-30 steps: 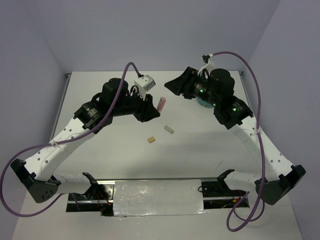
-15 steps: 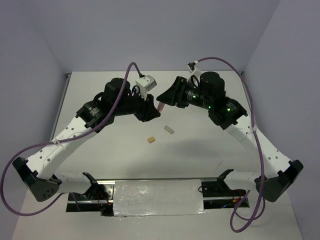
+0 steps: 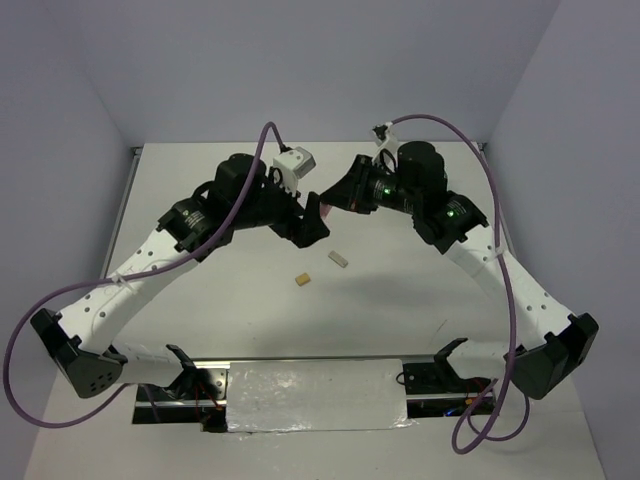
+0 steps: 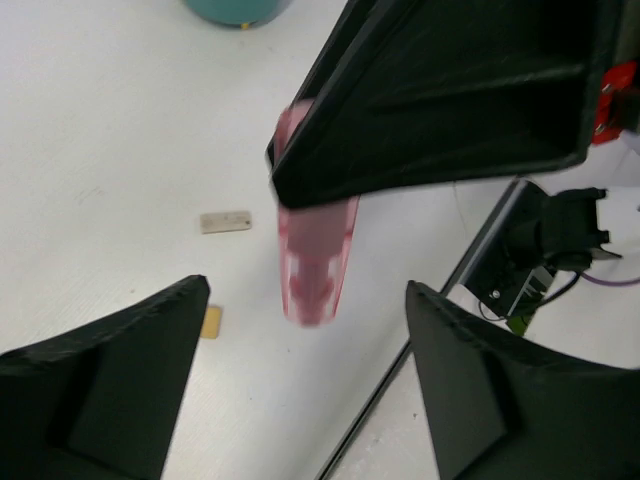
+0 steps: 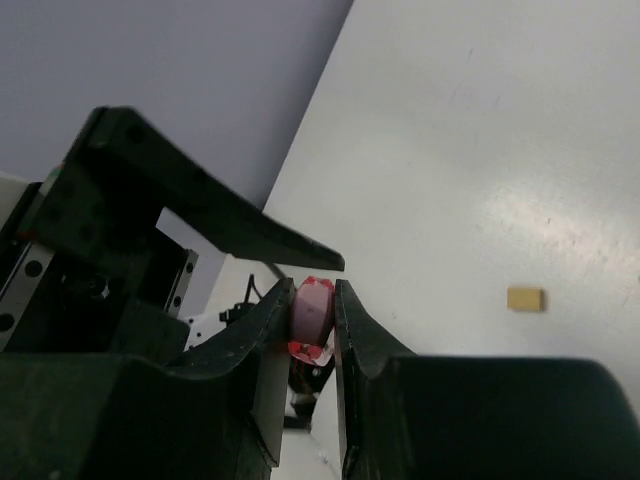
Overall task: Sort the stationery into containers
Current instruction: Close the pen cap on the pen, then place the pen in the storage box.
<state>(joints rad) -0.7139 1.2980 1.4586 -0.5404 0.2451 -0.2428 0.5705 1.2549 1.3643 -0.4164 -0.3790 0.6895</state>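
While your right gripper (image 5: 313, 292) is clenched on the pink piece (image 4: 316, 250), your left gripper (image 4: 307, 292) stands spread wide, one finger either side of it, touching nothing. The piece hangs at upper centre of the overhead view. If this is a handover, keep the right closed on the piece while the left draws away. Both grippers crowd each other there; room opens lower down, past the grey block (image 3: 339, 258) and tan block (image 3: 302, 281). The cup (image 4: 236, 8) sits at the left wrist view's top edge.

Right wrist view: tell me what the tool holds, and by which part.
The right tool is shut on the pink block, pinching one end; the rest sticks out free. The left tool is open, holding nothing.
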